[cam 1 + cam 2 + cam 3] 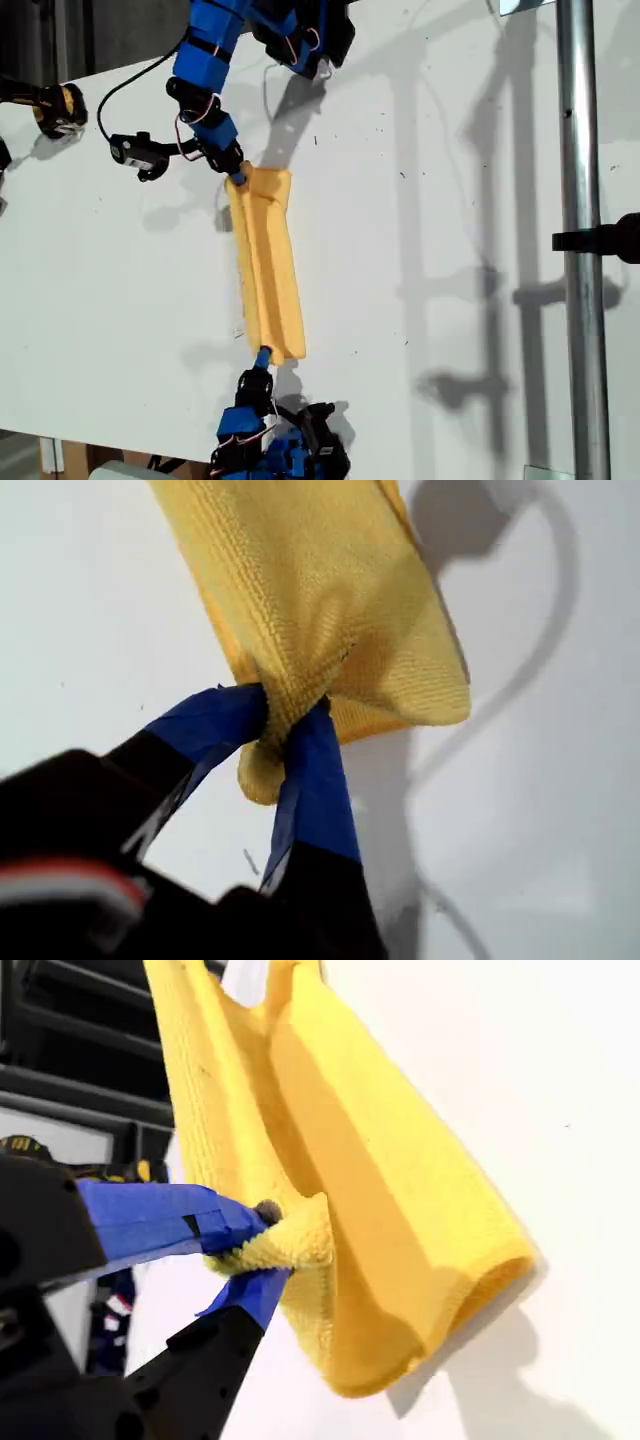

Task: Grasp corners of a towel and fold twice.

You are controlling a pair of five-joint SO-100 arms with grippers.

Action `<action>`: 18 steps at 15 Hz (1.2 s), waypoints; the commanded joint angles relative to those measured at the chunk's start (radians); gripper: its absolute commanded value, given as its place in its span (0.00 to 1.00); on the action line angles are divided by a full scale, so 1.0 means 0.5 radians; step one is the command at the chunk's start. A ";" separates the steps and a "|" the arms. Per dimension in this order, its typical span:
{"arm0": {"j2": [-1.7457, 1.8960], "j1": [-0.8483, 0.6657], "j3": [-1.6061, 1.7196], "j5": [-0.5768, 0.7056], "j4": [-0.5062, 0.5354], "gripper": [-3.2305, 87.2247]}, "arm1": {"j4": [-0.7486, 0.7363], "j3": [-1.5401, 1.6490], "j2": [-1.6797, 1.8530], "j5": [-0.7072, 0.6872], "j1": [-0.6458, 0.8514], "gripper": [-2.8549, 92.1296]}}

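Note:
The yellow-orange towel (268,260) is folded into a long narrow strip on the white table (430,250), running from the top arm to the bottom arm in the exterior view. My first gripper (238,180) (290,715), on the top arm, is shut on one bunched end of the towel (320,590), and a rounded corner (262,775) pokes out between its blue-taped fingers. My second gripper (262,355) (262,1245), on the bottom arm, is shut on the opposite end of the towel (380,1210), pinching the corner (295,1235). The strip curls into a trough along its length.
A vertical metal pole (580,250) with a black clamp (605,240) stands at the exterior view's right. A yellow-and-black object (60,105) sits at the exterior view's upper left near the table edge. Bare white table lies on both sides of the towel.

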 commanded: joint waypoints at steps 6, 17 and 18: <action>-0.224 0.061 0.169 -0.255 -0.206 0.02 | -0.092 -0.006 -0.482 0.209 -0.160 0.03; -1.000 0.184 -0.393 -0.399 0.095 0.29 | 0.472 -0.494 -1.058 0.304 -0.138 0.31; -0.862 0.218 -0.426 -0.399 0.215 0.37 | 0.607 -0.537 -0.994 0.307 -0.150 0.38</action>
